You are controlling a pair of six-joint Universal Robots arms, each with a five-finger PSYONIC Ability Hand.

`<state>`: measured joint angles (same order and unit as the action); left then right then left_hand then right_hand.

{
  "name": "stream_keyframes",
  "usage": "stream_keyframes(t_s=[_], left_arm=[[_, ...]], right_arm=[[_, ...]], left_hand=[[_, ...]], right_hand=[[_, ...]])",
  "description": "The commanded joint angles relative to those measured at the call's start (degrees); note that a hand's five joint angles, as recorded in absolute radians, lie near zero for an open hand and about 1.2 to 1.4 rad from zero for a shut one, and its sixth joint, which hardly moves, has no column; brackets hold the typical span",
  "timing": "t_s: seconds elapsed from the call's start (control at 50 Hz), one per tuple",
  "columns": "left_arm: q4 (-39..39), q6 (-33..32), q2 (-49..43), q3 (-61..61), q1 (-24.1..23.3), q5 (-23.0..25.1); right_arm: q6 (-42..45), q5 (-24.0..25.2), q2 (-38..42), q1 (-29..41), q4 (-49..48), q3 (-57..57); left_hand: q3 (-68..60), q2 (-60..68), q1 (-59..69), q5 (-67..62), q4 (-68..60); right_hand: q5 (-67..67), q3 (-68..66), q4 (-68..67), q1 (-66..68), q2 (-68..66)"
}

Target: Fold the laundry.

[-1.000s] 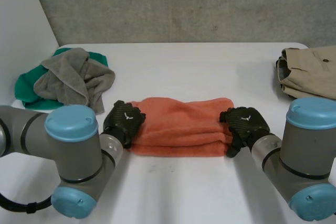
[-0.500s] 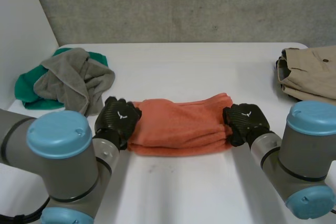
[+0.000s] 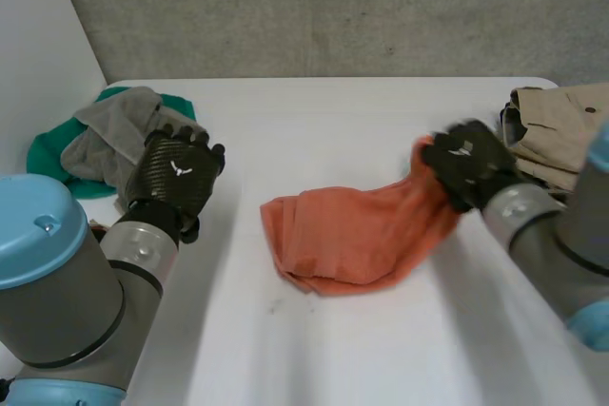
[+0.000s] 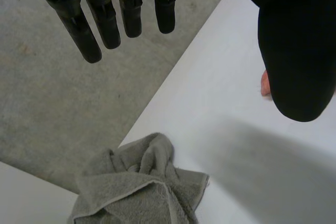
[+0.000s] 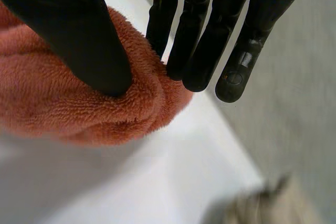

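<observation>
The orange towel [image 3: 343, 240], thick looped terry bunched into a soft, creased wedge, lies on the smooth white table [image 3: 333, 121], with one end drawn up to a narrow tip in the right hand [image 3: 471, 170]. That hand pinches the plush tip between its thumb [image 5: 79, 35] and straight fingers [image 5: 197, 40]; the rest of the towel trails away below its palm. The left hand [image 3: 176, 178] is released, its fingers [image 4: 107, 22] straight and holding nothing, well apart from the towel. A rumpled grey towel [image 4: 136, 192] lies beyond its fingertips, on a green cloth [image 3: 48, 164]. A beige garment [image 3: 561, 125] lies near the right hand
</observation>
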<state>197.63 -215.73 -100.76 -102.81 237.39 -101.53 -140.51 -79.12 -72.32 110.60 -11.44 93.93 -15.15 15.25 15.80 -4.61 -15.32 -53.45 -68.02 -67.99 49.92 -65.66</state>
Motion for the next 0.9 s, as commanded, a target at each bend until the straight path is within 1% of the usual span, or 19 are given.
stream_keyframes(t_s=[0.02, 0.06, 0.1, 0.12, 0.14, 0.18, 0.2, 0.26, 0.3, 0.34, 0.36, 0.42, 0.44, 0.52, 0.58, 0.6, 0.66, 0.74, 0.9], left_arm=[[0.56, 2.16, -0.14, -0.03, 1.5, -0.07], [0.56, 3.47, -0.14, 0.24, 1.67, -0.07], [0.65, 4.18, -0.14, 0.41, 1.76, -0.07], [0.65, 4.44, -0.14, 0.59, 1.76, -0.07], [0.65, 4.97, -0.23, 0.76, 1.85, 0.02], [0.91, 5.32, -0.23, 1.12, 2.02, 0.02], [1.0, 5.41, -0.31, 1.47, 2.02, 0.02], [2.05, 5.85, -0.75, 3.05, 2.02, -0.07], [3.37, 6.2, -0.93, 4.8, 1.85, -0.07], [4.42, 6.64, -0.93, 6.12, 1.59, -0.07], [5.39, 7.25, -1.1, 7.69, 1.41, -0.24], [6.89, 8.4, -1.89, 10.16, 1.06, -0.25], [7.15, 9.62, -2.77, 12.0, 0.54, -0.16], [6.8, 13.57, -6.8, 17.53, -2.79, 0.98], [6.19, 15.78, -10.32, 20.09, -4.91, 3.0], [5.4, 16.65, -12.6, 21.67, -6.22, 4.75], [3.21, 17.19, -17.08, 25.09, -7.64, 7.56], [-0.56, 17.28, -22.79, 29.14, -7.82, 7.75], [-10.32, 16.93, -28.43, 33.29, -7.73, 6.62]], right_arm=[[3.48, 1.07, 7.88, 14.46, -1.21, -10.16], [5.67, 1.51, 11.91, 19.27, -0.78, -12.96], [7.44, 1.6, 14.21, 22.11, -0.77, -13.86], [8.66, 0.82, 16.05, 24.21, -0.86, -14.29], [9.11, 0.29, 16.94, 24.84, -1.03, -14.56], [9.12, -0.76, 18.0, 25.2, -0.95, -14.82], [8.33, -2.51, 18.09, 25.2, -1.12, -14.91], [5.0, -5.59, 16.86, 25.37, -1.39, -15.0], [-1.32, -7.45, 14.58, 24.93, -1.56, -14.3], [-6.85, -7.36, 12.04, 23.62, -1.48, -13.51], [-13.06, -7.19, 8.89, 21.44, -0.95, -12.55], [-22.5, -7.01, 4.22, 17.65, -0.77, -10.0], [-27.83, -6.57, 1.42, 15.46, -0.69, -8.51], [-36.22, -5.52, -3.43, 10.45, 0.89, -6.04], [-36.85, -4.64, -4.06, 6.84, 3.35, -5.68], [-36.94, -4.03, -4.06, 4.65, 5.45, -6.29], [-37.03, -2.45, -2.4, 2.97, 8.01, -7.96], [-37.56, -1.91, 5.05, 3.04, 11.08, -12.78], [-37.82, -1.21, 13.59, 3.4, 18.73, -21.23]], left_hand=[[1.4, -1.5, -2.05, 0.86, 1.57], [1.4, -1.51, -2.05, 0.86, 1.57], [1.4, -1.51, -2.05, 0.86, 1.57], [1.4, -1.51, -2.05, 0.86, 1.57], [1.73, -1.84, -2.38, 1.2, 1.91], [2.58, -2.68, -3.23, 2.04, 2.75], [2.91, -3.02, -3.56, 2.37, 3.09], [3.75, -3.86, -4.4, 3.21, 3.93], [3.92, -4.03, -4.57, 3.39, 4.1], [3.92, -4.03, -4.57, 3.39, 4.1], [3.59, -3.7, -4.24, 3.05, 3.76], [3.09, -3.19, -3.74, 2.55, 3.26], [2.58, -2.69, -3.23, 2.05, 2.76], [2.08, -2.18, -2.73, 1.54, 2.25], [1.74, -1.84, -2.39, 1.2, 1.91], [1.4, -1.51, -2.05, 0.87, 1.58], [1.57, -1.67, -2.22, 1.03, 1.74], [1.57, -1.67, -2.22, 1.03, 1.74], [1.57, -1.67, -2.22, 1.03, 1.74]], right_hand=[[-16.55, -11.98, -12.01, 30.08, -14.34], [-16.55, -11.98, -12.01, 30.08, -14.34], [-16.55, -11.98, -12.01, 30.08, -14.34], [-16.55, -11.98, -12.01, 30.08, -14.34], [-5.61, -1.05, -1.08, 19.15, -3.4], [37.66, 42.22, 42.19, -24.12, 39.87], [53.45, 58.02, 57.99, -39.92, 55.66], [53.45, 58.02, 57.99, -39.92, 55.66], [53.45, 58.02, 57.99, -39.92, 55.66], [53.45, 58.02, 57.99, -39.92, 55.66], [53.45, 58.02, 57.99, -39.92, 55.66], [53.45, 58.02, 57.99, -39.92, 55.66], [53.45, 58.02, 57.99, -39.92, 55.66], [53.45, 58.02, 57.99, -39.92, 55.66], [53.45, 58.02, 57.99, -39.92, 55.66], [53.45, 58.02, 57.99, -39.92, 55.66], [53.45, 58.02, 57.99, -39.92, 55.66], [53.45, 58.02, 57.99, -39.92, 55.66], [53.45, 58.02, 57.99, -39.92, 55.66]])
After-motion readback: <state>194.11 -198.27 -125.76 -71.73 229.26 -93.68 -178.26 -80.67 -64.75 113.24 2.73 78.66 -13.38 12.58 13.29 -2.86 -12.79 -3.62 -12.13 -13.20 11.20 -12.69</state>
